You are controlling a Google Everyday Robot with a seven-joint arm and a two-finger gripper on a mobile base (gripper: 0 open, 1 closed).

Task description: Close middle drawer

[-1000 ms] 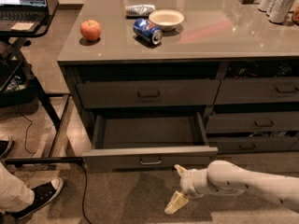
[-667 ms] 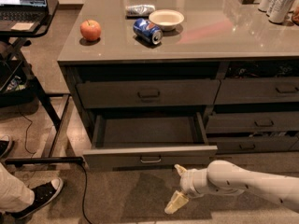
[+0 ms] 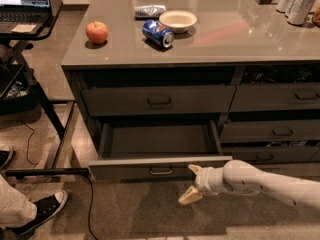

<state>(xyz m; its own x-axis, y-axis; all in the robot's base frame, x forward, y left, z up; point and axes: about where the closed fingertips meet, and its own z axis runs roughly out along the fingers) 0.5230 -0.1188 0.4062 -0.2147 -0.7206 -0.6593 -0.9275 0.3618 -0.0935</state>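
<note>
One hand (image 3: 192,183) by one middle drawer (image 3: 125,168)

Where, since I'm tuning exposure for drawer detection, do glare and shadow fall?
Camera view: pale glare streaks and a reddish patch on the countertop beside the bowl; the open middle drawer is dim inside; the end effector, open by the drawer front's right end, is brightly lit.

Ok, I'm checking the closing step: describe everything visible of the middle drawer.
The middle drawer is wide, dark grey, with a flat front and small central bar handle. It stands pulled well out below the top drawer, long grey inside exposed. The gripper, fingers open, sits just right of the handle, upper finger at the front.
</note>
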